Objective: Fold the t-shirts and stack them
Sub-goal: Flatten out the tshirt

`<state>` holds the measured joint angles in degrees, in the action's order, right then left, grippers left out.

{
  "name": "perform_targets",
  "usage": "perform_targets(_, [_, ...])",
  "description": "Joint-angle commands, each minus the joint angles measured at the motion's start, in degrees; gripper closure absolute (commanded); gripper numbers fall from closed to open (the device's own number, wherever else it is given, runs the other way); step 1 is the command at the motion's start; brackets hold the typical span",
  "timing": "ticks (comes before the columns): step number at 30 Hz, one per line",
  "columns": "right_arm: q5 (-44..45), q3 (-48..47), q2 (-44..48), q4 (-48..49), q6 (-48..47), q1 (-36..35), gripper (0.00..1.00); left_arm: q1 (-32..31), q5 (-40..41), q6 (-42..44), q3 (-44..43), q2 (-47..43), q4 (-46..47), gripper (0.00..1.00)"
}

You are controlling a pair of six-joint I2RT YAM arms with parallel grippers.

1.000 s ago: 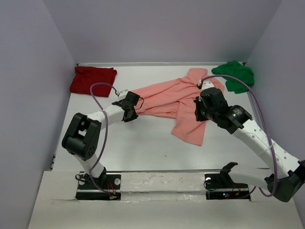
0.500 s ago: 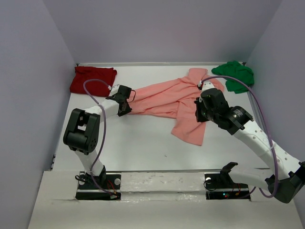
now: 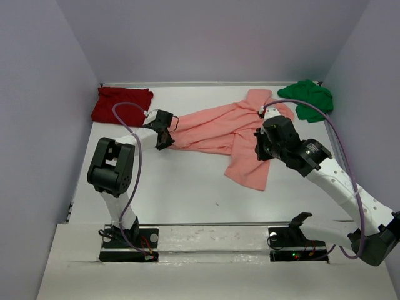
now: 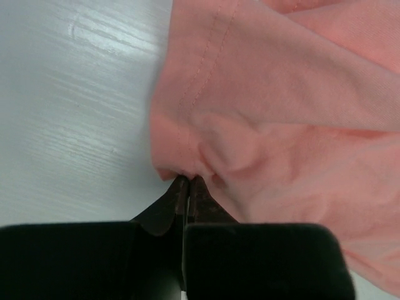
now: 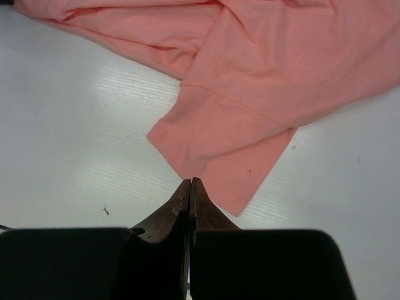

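**Early stage: nothing stacked yet**

Dark red t-shirt [image 3: 122,104] lies folded far-left on the worktop [image 3: 187,187]. My left pincer [image 4: 188,181] is clamped on the edge of the salmon-pink t-shirt [image 3: 212,128], which lies unfolded mid-worktop. Right pincer [image 5: 190,182] together, empty. Green t-shirt [image 3: 307,99] crumpled far-right.

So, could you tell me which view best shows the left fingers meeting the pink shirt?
The left wrist view: the left fingers are pinched on a bunched hem corner of the salmon-pink t-shirt. The top view shows this small and distant; the right wrist view shows another corner.
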<state>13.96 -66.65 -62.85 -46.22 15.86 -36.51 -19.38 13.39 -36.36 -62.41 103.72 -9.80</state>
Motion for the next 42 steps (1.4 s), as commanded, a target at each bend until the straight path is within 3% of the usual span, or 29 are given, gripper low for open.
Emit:
perform_targets(1, [-1.8,0.5,0.1,1.4,-0.2,-0.6,1.0,0.4,0.3,-0.4,-1.3,-1.2,0.0,1.0])
perform_targets(7, [-2.8,0.8,-1.0,2.4,0.1,-0.6,1.0,0.3,1.1,-0.8,0.2,-4.5,-1.2,0.87])
perform_targets(12, [-3.4,0.1,-1.5,2.7,-0.1,-1.1,1.0,0.3,1.8,-1.1,0.7,-7.0,-2.0,0.83])
perform_targets(17, [-3.7,0.5,-1.7,3.1,0.1,-1.1,1.0,0.0,1.4,-1.5,1.4,-8.4,-2.2,0.7])
perform_targets(20, [-3.8,0.5,-1.6,3.1,0.2,-1.1,1.0,0.0,1.6,-1.3,1.4,-8.1,-2.2,0.68])
perform_targets(23, [-3.8,0.4,-1.1,3.1,0.2,-1.1,1.0,0.0,1.1,-1.3,1.1,-7.0,-2.1,0.57])
perform_targets(42, [-3.8,0.6,-0.8,2.7,0.4,-1.6,1.0,0.1,1.1,-1.8,1.1,-2.0,-1.1,0.64])
